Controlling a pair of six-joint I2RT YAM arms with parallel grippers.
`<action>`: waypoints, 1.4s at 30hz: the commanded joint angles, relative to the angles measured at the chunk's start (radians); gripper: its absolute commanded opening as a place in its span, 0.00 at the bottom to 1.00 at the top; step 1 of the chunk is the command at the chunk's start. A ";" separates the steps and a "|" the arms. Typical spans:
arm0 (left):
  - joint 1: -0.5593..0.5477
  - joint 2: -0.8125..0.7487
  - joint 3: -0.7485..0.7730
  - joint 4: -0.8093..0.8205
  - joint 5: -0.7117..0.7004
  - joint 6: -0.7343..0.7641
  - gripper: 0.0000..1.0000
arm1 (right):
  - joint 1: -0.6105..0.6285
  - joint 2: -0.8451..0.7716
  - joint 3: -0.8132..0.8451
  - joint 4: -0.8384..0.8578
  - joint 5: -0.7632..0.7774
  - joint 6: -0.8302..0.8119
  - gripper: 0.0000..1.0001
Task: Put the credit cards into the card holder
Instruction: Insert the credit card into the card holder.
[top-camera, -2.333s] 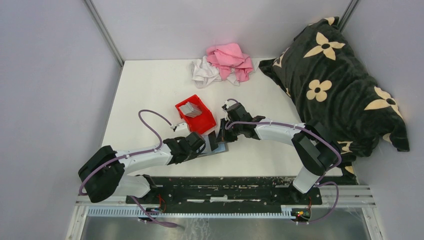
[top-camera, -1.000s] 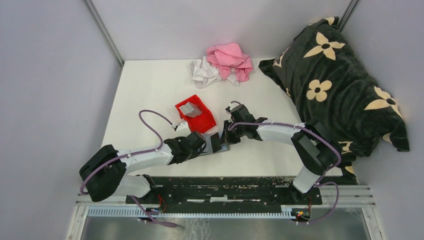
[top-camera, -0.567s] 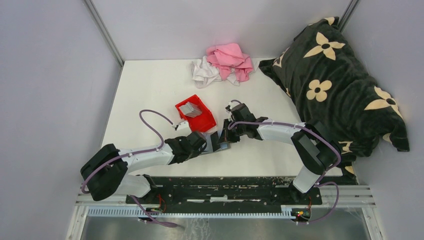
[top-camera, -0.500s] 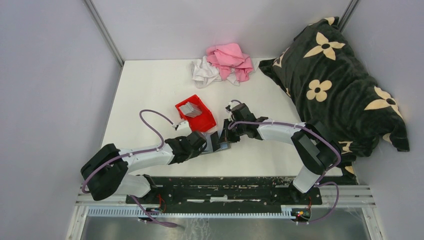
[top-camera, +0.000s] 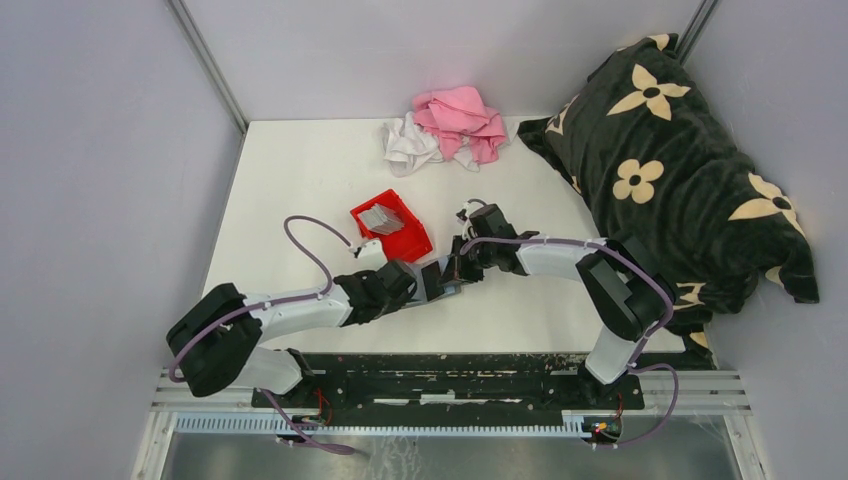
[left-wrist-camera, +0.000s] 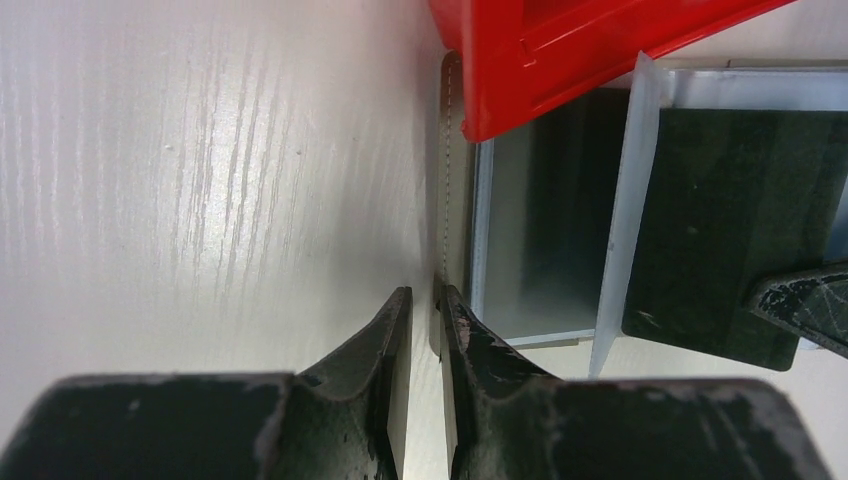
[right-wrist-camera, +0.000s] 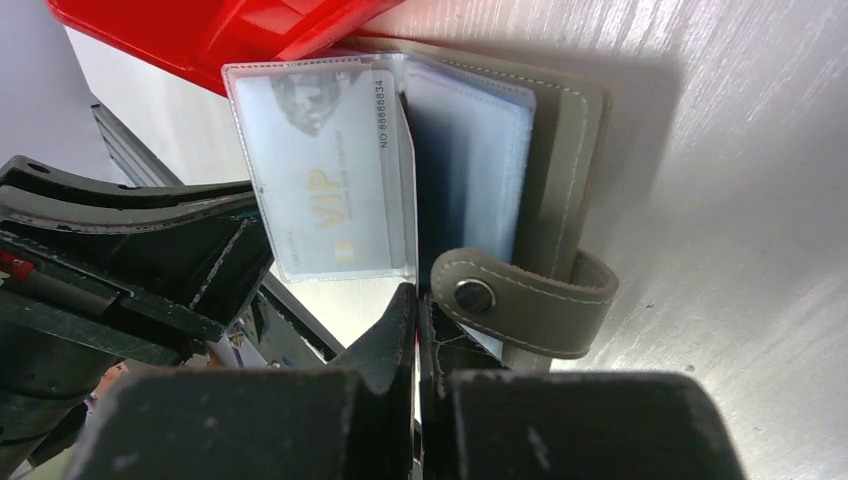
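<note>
While the nearly closed left gripper (left-wrist-camera: 422, 300) nips the cover edge of the open grey folding card holder (right-wrist-camera: 565, 150) beside the red plastic bin (top-camera: 408, 243), the right gripper (right-wrist-camera: 415, 300), shut tight, seems to clamp a clear sleeve, readying a pocket for the binned silver credit cards (top-camera: 380, 217).

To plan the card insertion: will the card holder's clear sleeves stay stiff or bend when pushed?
Probably bend: the clear sleeve looks like thin film hinged in the card holder. The card inside likely stiffens it. Its glossy surface may be slippery.
</note>
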 joint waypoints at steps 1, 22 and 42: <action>-0.008 0.055 -0.022 -0.034 0.069 0.062 0.23 | -0.033 0.013 -0.012 0.054 -0.050 -0.017 0.01; -0.021 0.159 -0.010 0.051 0.194 0.160 0.17 | -0.086 -0.035 -0.017 0.041 -0.138 -0.046 0.01; -0.098 0.166 -0.039 0.038 0.177 0.129 0.16 | -0.126 -0.120 0.000 -0.062 -0.107 -0.145 0.01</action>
